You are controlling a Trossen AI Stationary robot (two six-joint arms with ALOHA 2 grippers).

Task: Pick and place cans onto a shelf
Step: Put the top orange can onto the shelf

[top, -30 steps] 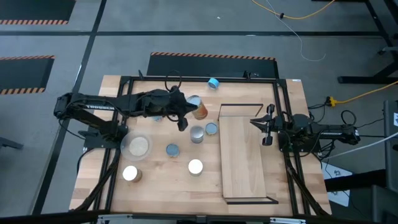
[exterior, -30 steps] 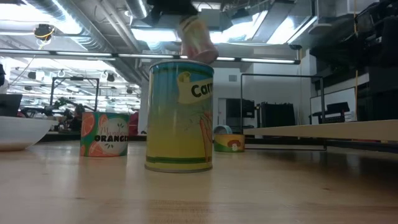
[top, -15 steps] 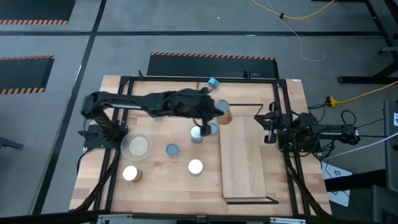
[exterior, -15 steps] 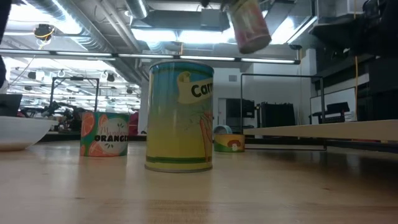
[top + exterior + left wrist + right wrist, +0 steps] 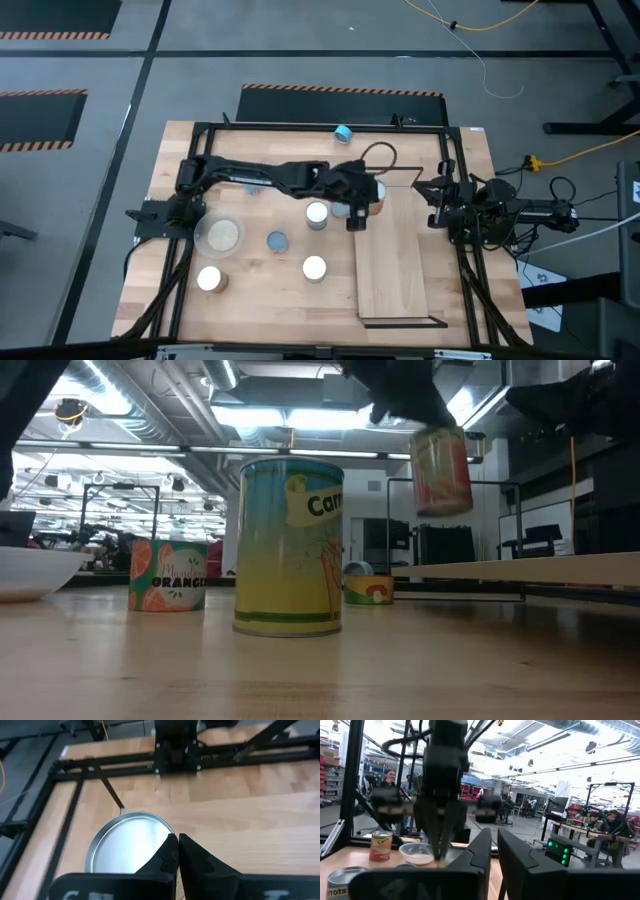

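Table (image 5: pixel 250 290), left pincer (image 5: pixel 356 222) carried can (image 5: pixel 373 192) rightward over shelf (image 5: pixel 395 270)

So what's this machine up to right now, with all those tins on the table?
The left arm is stretched across the table, its claw shut on a can that it holds in the air over the far end of the shelf. No can stands on the shelf yet. Several other cans wait on the table beside a clear dish. The right claw waits at the shelf's other side.
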